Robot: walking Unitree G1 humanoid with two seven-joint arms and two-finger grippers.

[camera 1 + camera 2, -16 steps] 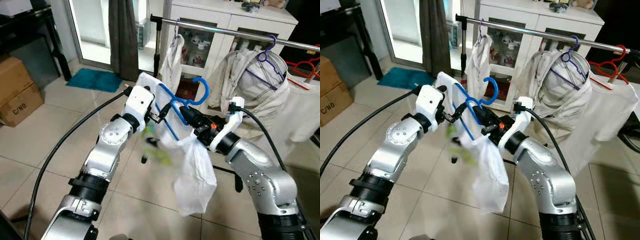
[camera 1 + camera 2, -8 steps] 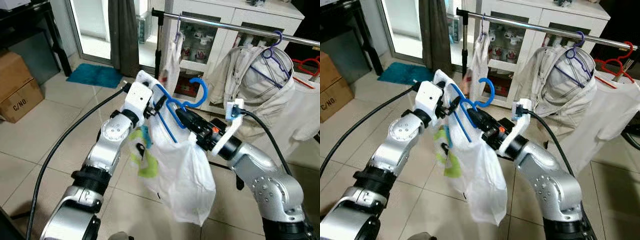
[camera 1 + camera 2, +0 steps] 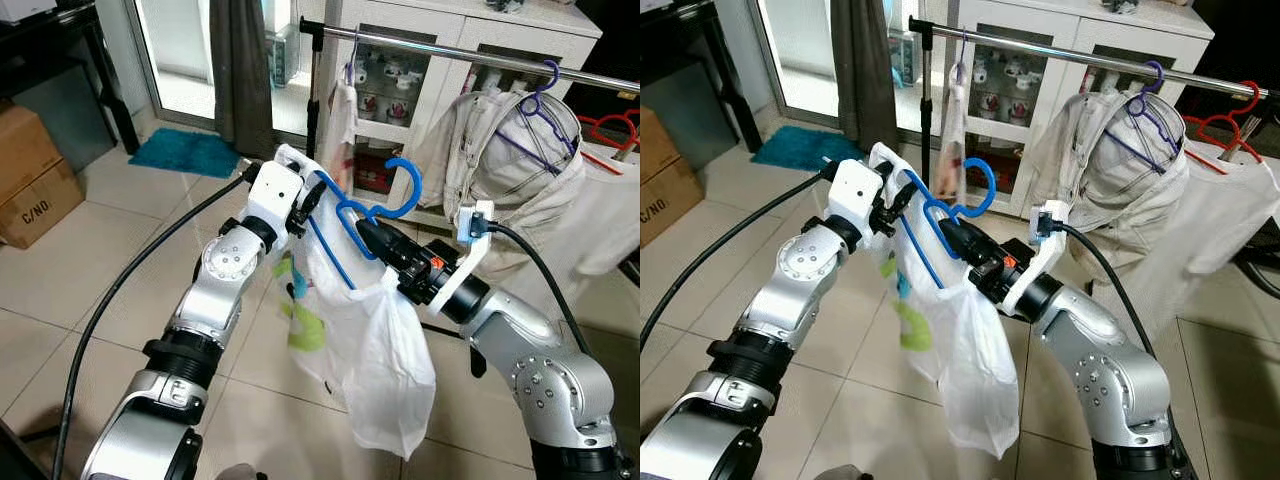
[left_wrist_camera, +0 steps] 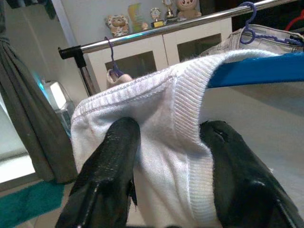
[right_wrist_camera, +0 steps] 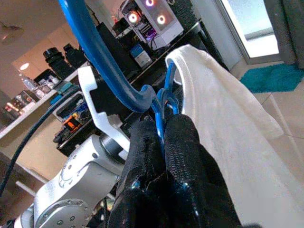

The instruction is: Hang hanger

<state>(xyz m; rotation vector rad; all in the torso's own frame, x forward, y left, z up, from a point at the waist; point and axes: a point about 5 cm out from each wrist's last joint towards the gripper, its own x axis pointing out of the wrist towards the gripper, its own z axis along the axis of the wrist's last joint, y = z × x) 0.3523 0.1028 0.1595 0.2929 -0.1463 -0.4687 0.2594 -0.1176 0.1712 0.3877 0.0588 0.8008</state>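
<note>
From my head, the blue hanger (image 3: 360, 215) slants down toward my right, hook up, below the metal rail (image 3: 450, 52). My left wrist: left gripper (image 4: 168, 142) pinches the white shirt (image 4: 156, 109). My right wrist: right gripper (image 5: 160, 137) clamps the hanger's neck.

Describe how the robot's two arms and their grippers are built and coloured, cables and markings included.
Both arms are silver metal with rounded joint housings ringed by small screws and black bands between segments. The left gripper sits on a white wrist block, the right gripper on a black wrist with a small orange mark and a white bracket. Each gripper has two long black fingers with a textured surface. A thick black cable runs to each wrist.
</note>
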